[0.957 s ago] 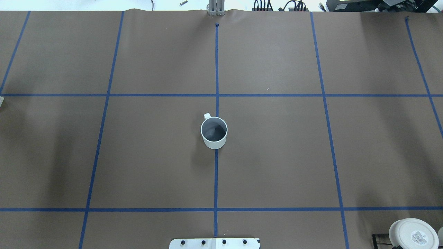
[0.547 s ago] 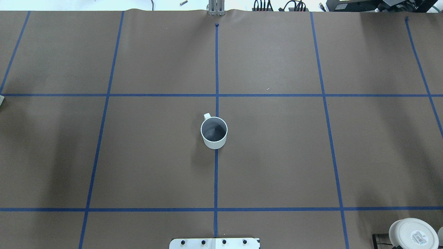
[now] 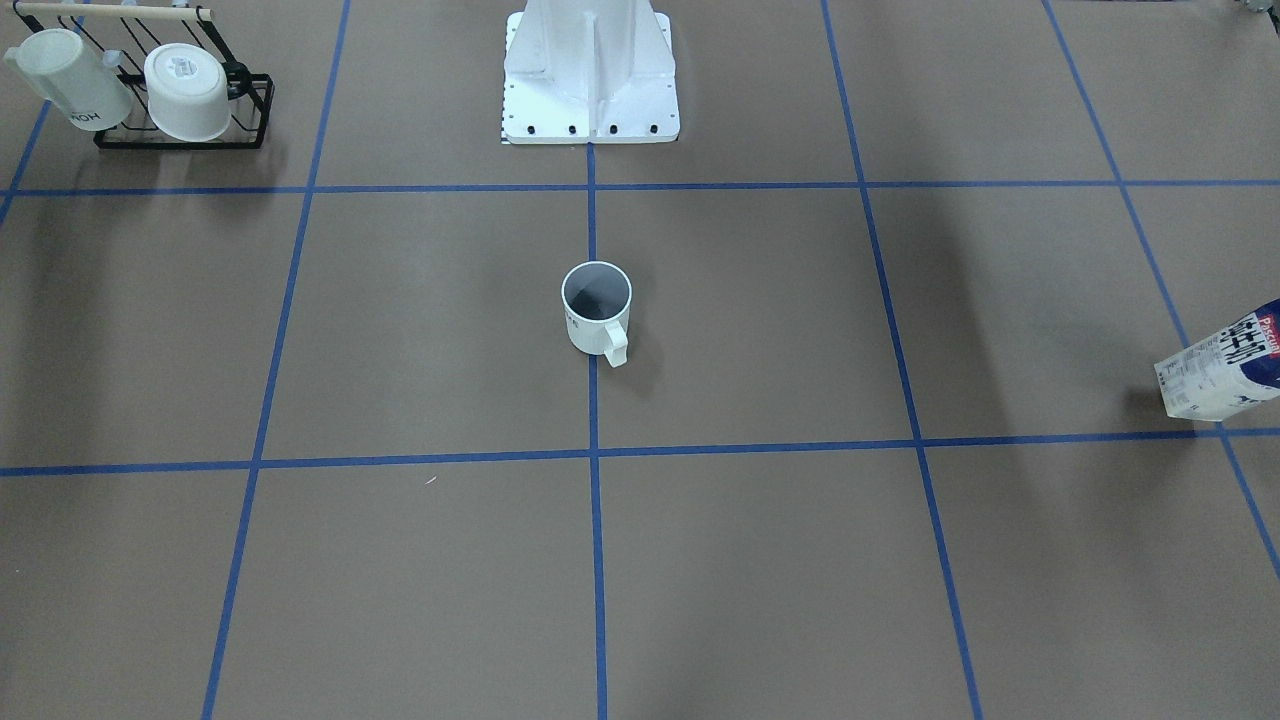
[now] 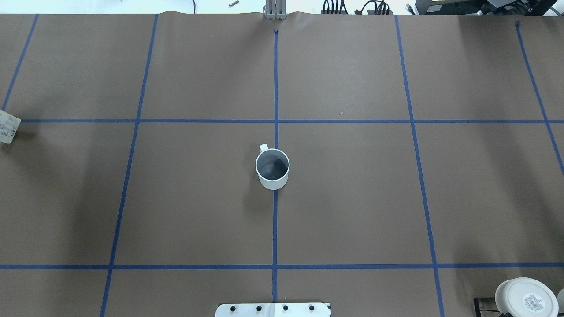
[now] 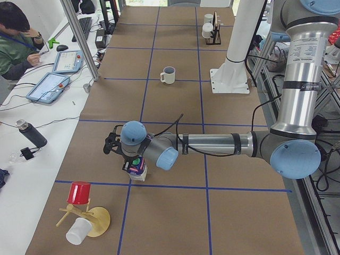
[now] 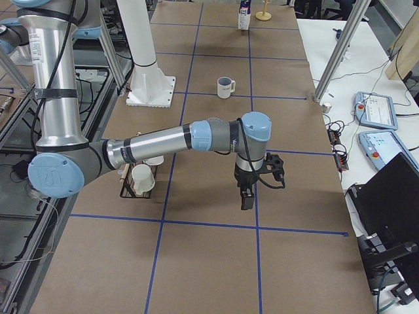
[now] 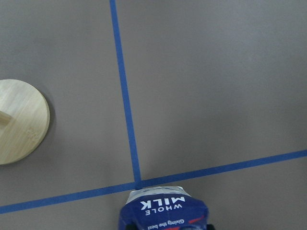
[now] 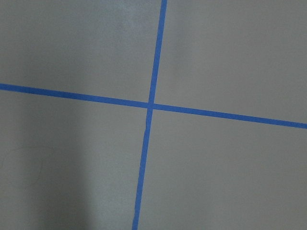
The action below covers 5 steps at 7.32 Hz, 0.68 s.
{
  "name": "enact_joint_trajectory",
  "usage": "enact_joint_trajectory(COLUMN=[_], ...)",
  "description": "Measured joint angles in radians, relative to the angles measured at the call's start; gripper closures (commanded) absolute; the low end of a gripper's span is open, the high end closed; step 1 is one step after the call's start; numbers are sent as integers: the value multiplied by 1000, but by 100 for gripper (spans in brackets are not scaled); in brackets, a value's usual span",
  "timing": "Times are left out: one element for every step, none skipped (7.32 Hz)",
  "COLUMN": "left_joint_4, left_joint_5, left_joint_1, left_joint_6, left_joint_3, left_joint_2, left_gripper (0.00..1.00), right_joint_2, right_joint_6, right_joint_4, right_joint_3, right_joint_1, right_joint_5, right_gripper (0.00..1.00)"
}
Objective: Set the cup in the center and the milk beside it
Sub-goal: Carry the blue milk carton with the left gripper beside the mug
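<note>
The cup (image 4: 272, 169), a white mug with a dark grey inside, stands upright on the blue tape line at the center (image 4: 275, 207); it also shows in the front view (image 3: 597, 308). The milk (image 3: 1225, 365) hangs tilted above the table at the front view's right edge and just enters the overhead view (image 4: 9, 127). In the left wrist view the milk (image 7: 163, 211) sits between the jaws with "WHOLE MILK" showing. My left gripper (image 5: 129, 157) is shut on the milk. My right gripper (image 6: 246, 196) hovers over bare table, far from the cup; it is open.
A black rack (image 3: 185, 135) with two white mugs stands near the robot base (image 3: 590, 80). A wooden stand (image 5: 90, 220) with a red cup is at the table's left end. An operator (image 5: 16, 32) sits beside tablets at the far side.
The milk carton's corner has come further into the overhead view at the left edge, moving toward the middle. The cup has not moved.
</note>
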Motion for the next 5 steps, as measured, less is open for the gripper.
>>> enact_joint_trajectory(left_joint_4=[36, 78, 114, 133, 148], left_joint_5=[-1, 0, 14, 47, 79], left_joint_1=[1, 7, 30, 82, 151], left_joint_6=[-51, -92, -141, -218, -313], left_joint_3=[-61, -118, -172, -225, -268], left_joint_2=[-2, -8, -16, -23, -47], left_gripper=[80, 81, 81, 81, 81], right_joint_2=[-1, -2, -4, -7, -13], right_joint_6=[0, -1, 0, 0, -1], right_joint_4=[0, 0, 0, 0, 0], right_joint_3=[0, 0, -1, -1, -1], right_joint_1=[0, 0, 0, 0, 0], right_joint_5=[0, 0, 0, 0, 1], right_gripper=[0, 0, 0, 0, 0])
